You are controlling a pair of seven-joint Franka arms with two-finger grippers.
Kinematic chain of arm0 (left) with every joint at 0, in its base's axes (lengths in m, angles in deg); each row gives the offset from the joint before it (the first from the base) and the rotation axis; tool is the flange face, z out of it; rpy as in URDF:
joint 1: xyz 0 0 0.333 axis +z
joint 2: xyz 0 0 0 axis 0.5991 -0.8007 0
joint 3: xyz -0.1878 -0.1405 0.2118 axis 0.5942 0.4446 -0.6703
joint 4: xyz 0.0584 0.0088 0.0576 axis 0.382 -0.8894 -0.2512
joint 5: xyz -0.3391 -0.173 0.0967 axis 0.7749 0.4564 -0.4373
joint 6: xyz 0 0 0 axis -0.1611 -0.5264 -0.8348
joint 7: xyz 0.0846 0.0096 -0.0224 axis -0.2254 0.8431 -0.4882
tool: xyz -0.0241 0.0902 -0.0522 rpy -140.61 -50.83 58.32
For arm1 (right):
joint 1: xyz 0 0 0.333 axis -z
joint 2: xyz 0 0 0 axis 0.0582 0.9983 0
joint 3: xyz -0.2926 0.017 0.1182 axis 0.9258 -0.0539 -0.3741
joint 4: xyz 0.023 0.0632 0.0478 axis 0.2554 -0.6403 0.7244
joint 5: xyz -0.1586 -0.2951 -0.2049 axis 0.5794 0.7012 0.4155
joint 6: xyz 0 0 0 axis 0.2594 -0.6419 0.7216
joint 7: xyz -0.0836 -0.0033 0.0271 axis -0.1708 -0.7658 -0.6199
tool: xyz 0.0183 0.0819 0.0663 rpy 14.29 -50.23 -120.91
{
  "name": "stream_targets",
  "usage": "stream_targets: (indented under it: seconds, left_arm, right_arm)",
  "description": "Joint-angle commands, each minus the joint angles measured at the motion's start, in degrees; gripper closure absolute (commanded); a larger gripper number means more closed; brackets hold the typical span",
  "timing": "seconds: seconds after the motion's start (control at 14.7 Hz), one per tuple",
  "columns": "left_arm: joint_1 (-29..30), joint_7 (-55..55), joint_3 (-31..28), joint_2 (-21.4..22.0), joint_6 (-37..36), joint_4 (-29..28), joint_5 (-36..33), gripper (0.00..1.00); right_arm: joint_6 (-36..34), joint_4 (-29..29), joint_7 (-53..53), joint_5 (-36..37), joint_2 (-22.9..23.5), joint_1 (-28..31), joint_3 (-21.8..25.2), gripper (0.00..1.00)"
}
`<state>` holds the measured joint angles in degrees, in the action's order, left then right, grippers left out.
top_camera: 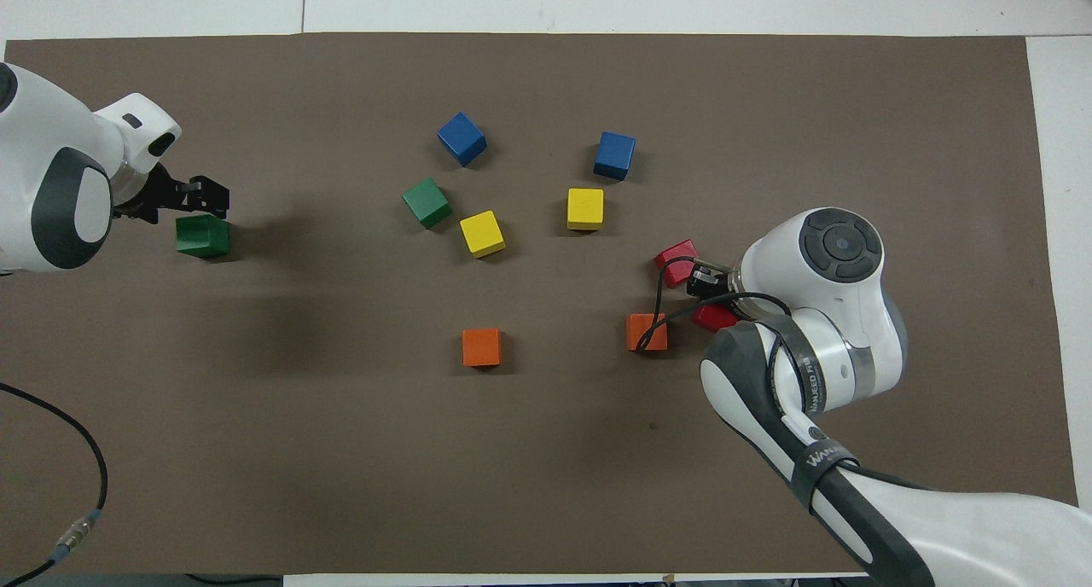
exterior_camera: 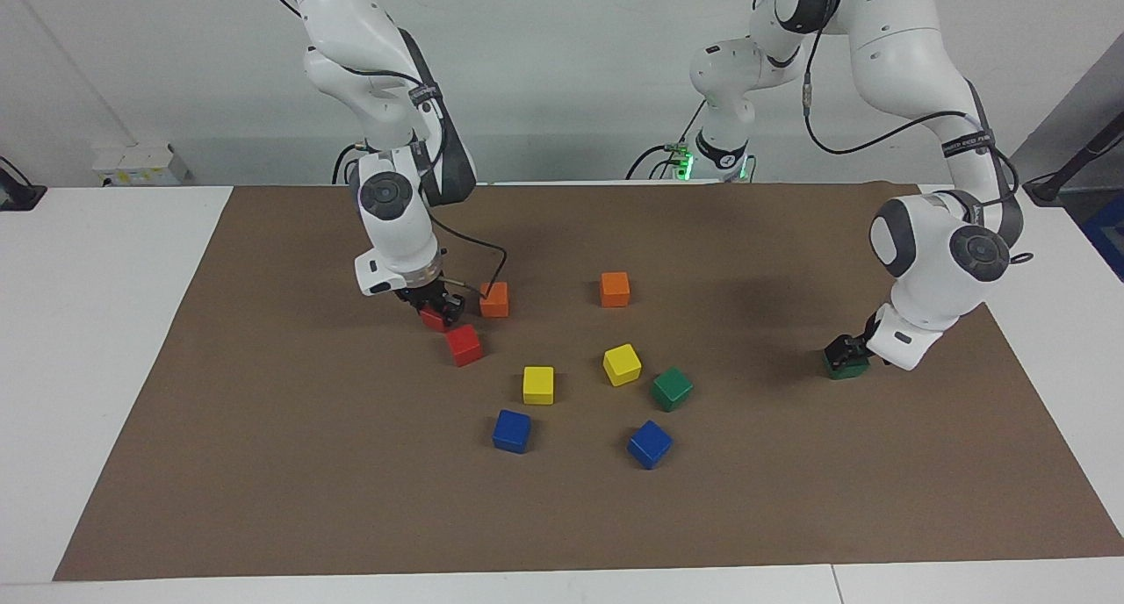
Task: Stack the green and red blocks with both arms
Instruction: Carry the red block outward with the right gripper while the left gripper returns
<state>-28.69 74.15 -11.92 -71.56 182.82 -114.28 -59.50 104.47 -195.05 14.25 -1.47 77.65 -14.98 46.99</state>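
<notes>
While both white arms reach down to the brown mat [exterior_camera: 263,463] on the bench, each claw is at a block. The right claw [exterior_camera: 436,308] is pressed together, pinching a red block [exterior_camera: 431,319] at the right arm's end, just beside an orange block [exterior_camera: 494,299]. A second red block [exterior_camera: 464,345] sits on the mat a little farther from the robots, close to the first. The left claw [exterior_camera: 845,349] is spread, low over a green block [exterior_camera: 847,366] resting on the mat at the left arm's end. Another green block [exterior_camera: 672,388] lies mid-mat, beside a yellow block [exterior_camera: 622,364] and near a blue block [exterior_camera: 650,444]. One more yellow block [exterior_camera: 538,384], blue block [exterior_camera: 512,430] and orange block [exterior_camera: 615,289] are scattered nearby.
</notes>
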Motion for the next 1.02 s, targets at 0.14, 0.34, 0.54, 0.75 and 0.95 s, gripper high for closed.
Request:
stream_targets:
  seconds: [0.14,0.34,0.54,0.75,0.95]
  left_arm:
    - [-6.52,-19.20,-0.13,0.98,-5.12,3.18,2.00,0.00]
    - [-10.30,-30.10,-0.13,0.89,-3.98,3.18,6.05,0.00]
    - [-15.22,-39.87,-0.13,0.36,-2.66,3.96,6.23,0.00]
    - [-20.14,-41.91,-0.13,-1.65,-2.40,6.86,7.02,0.00]
    - [-23.93,-46.03,-0.48,-8.32,-4.41,15.72,7.02,0.00]
  right_arm:
    - [-4.48,2.67,2.59,-1.11,-0.22,0.83,-0.20,1.00]
    - [-9.93,6.54,6.27,-1.11,-1.10,2.06,-0.11,1.00]
    - [-11.36,7.96,17.31,-1.11,-2.50,6.01,-0.03,1.00]
    - [-11.36,9.10,29.19,-1.02,-2.94,9.61,0.15,1.00]
    - [-9.69,9.10,39.31,-0.41,-2.68,14.35,0.24,1.00]
